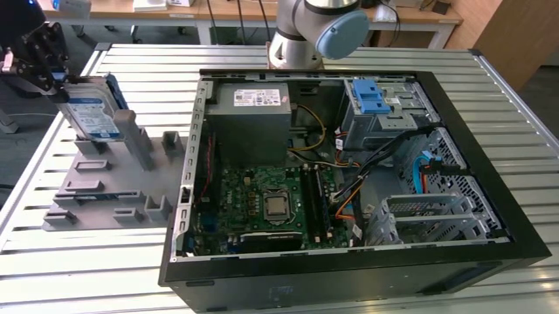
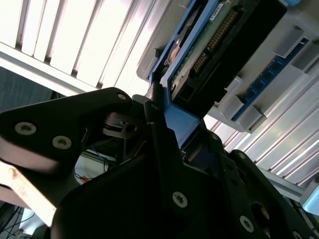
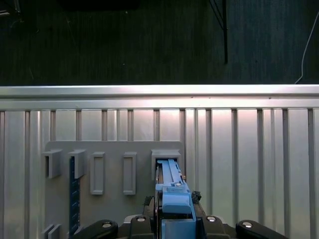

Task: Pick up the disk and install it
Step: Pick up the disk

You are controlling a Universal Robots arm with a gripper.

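Note:
The disk stands on edge at the exterior view's left, its white-and-blue label facing the camera and its blue frame along the edges. Its lower end rests in a slot of the grey holder block. My black gripper is at the disk's upper end, shut on it. In the first wrist view I see the disk edge-on, running from between my gripper into the holder's slot. In the second wrist view the disk's circuit-board side and blue frame sit between the black fingers.
An open black computer case lies on the slatted aluminium table. It holds a grey power-supply box, a motherboard and a metal drive cage with a blue latch. The arm's base stands behind the case.

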